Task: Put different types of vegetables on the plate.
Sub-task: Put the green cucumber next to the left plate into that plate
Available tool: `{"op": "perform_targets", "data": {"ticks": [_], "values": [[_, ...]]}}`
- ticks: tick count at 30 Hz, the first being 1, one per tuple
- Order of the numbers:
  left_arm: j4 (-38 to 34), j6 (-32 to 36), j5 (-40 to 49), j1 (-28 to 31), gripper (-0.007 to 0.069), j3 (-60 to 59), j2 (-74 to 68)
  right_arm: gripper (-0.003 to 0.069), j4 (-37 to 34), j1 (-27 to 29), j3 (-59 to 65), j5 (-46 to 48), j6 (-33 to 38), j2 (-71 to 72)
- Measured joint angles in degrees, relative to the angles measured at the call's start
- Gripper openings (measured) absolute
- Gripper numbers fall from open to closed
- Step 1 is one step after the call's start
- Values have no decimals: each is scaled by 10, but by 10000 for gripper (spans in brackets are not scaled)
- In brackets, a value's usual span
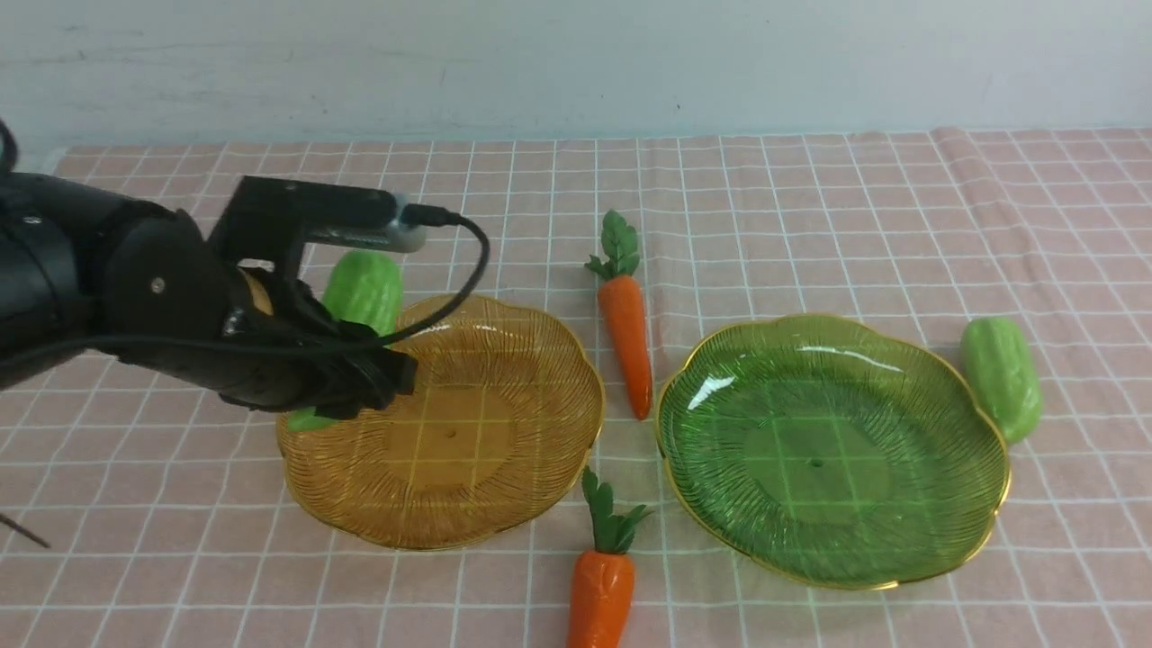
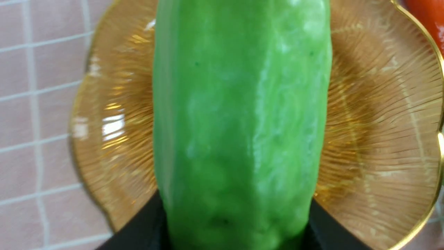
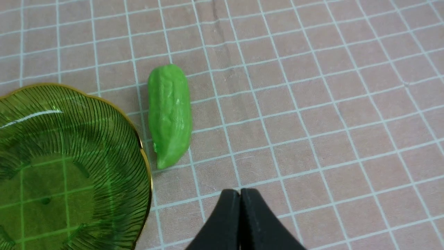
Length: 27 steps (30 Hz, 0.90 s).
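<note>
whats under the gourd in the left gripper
Beneath the green gourd, held by the left gripper, part of the amber plate shows around its sides. The stretch directly behind the gourd is covered, so I can't tell what is there.

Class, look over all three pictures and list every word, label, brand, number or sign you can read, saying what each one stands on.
None: no word, label, brand, number or sign can be read on the left gripper, the carrots, the gourds, the amber plate, the green plate or the checked tablecloth.
</note>
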State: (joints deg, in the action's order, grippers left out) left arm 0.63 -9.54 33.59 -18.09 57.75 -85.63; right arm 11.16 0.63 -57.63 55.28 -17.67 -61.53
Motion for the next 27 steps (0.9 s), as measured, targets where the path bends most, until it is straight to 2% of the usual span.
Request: {"op": "perform_targets", "data": {"ticks": [7,11,14,19,21,23,25,27], "values": [[-1,-1,-40,-14,328,0,-55,5,-65,0,-59,-21,27,-144],[-2,-1,-44,-14,387,0,-86,83,-119,3,-120,-27,67,-249],[-2,-1,-44,-14,498,0,-92,225,-172,13,-178,-22,86,-339],[-2,-1,-28,-14,617,7,-92,447,-181,15,-238,-20,90,-432],[-2,-1,-8,-14,624,15,-92,531,-181,15,-253,-21,91,-461],[-2,-1,23,-14,619,27,-92,583,-181,15,-264,-25,91,-488],[-2,-1,62,-14,582,43,-91,605,-181,15,-272,-33,91,-511],[-1,0,98,-14,510,57,-84,611,-181,15,-278,-39,91,-530]]}}
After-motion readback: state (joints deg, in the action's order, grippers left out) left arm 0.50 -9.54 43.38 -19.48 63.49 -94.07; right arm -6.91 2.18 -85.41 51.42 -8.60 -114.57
